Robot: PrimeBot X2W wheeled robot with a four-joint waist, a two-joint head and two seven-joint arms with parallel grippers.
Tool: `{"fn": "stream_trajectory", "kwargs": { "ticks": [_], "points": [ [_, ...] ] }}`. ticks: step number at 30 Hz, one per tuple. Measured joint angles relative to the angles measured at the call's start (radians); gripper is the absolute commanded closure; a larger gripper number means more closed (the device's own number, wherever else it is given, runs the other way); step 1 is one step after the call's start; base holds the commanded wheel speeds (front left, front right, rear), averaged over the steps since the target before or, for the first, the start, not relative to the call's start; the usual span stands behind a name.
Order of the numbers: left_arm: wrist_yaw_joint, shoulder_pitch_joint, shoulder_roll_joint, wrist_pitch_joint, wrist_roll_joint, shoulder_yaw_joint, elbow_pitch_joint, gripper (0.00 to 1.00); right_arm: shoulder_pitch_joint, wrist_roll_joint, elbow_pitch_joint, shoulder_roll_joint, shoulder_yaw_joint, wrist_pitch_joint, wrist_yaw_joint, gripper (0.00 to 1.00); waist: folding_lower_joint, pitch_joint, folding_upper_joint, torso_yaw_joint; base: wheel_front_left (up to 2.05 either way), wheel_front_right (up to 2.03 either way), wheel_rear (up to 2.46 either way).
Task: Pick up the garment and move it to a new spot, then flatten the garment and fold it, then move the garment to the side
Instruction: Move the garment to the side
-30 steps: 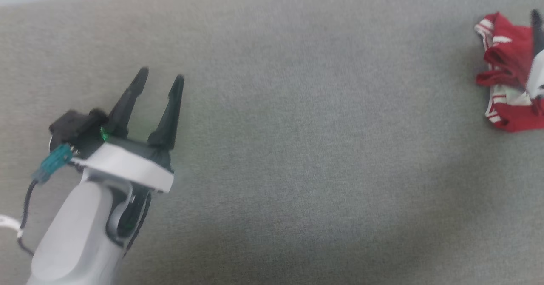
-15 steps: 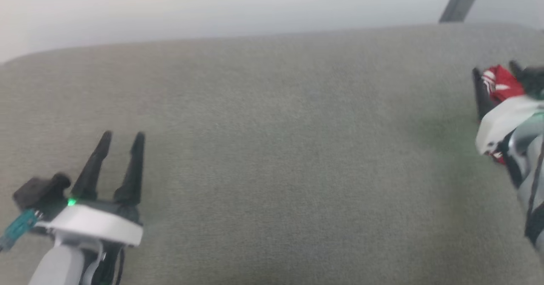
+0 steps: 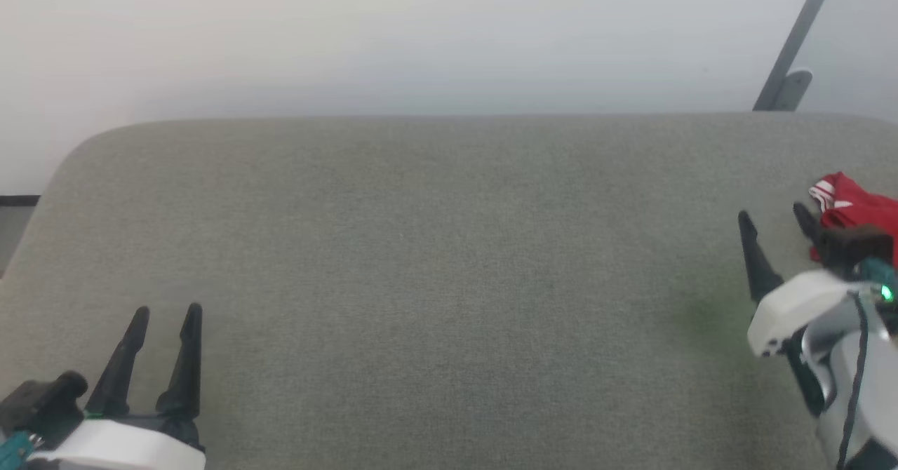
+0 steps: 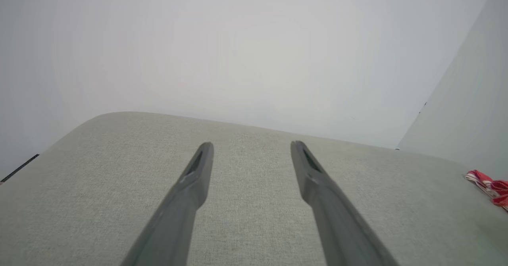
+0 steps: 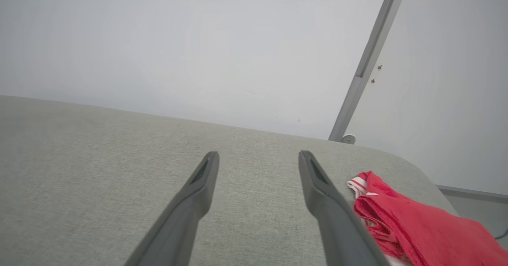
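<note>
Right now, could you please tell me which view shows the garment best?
The right wrist view: the garment lies large, crumpled beside the right pincer. The head view catches a small part behind that pincer; the left wrist view, an edge sliver.

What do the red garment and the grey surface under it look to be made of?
The garment: soft matte red fabric, probably knit, with white striped trim; it bunches in loose folds. The grey surface: matte woven upholstery-like cloth, by its fine speckled weave; rounded corners suggest padding.
</note>
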Motion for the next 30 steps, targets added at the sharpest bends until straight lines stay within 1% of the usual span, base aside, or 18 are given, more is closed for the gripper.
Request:
{"fn": "stream_trajectory", "kwargs": {
  "ticks": [9, 17, 25, 30],
  "points": [
    [0.0, 0.06, -0.011, 0.0, 0.0, 0.039, -0.024, 0.0, 0.164, -0.031, -0.141, 0.078, -0.061, 0.0, 0.0, 0.0, 0.0, -0.031, 0.0, 0.018, 0.0, 0.0, 0.0],
    [0.0, 0.092, -0.012, 0.0, 0.007, 0.043, -0.031, 0.0, 0.267, -0.052, -0.23, 0.135, -0.078, 0.0, 0.0, 0.0, 0.0, -0.039, 0.0, 0.023, 0.0, 0.0, 0.0],
    [0.0, 0.107, -0.021, 0.0, 0.007, 0.046, -0.032, 0.0, 0.326, -0.053, -0.3, 0.16, -0.079, 0.0, 0.0, 0.0, -0.0001, -0.039, 0.0, 0.018, 0.0, 0.0, 0.0],
    [0.0, 0.109, -0.024, 0.0, 0.005, 0.045, -0.031, 0.0, 0.343, -0.051, -0.316, 0.172, -0.078, 0.0, 0.0, 0.0, 0.0, -0.041, 0.0, 0.013, 0.0, 0.0, 0.0]
  ]
}}
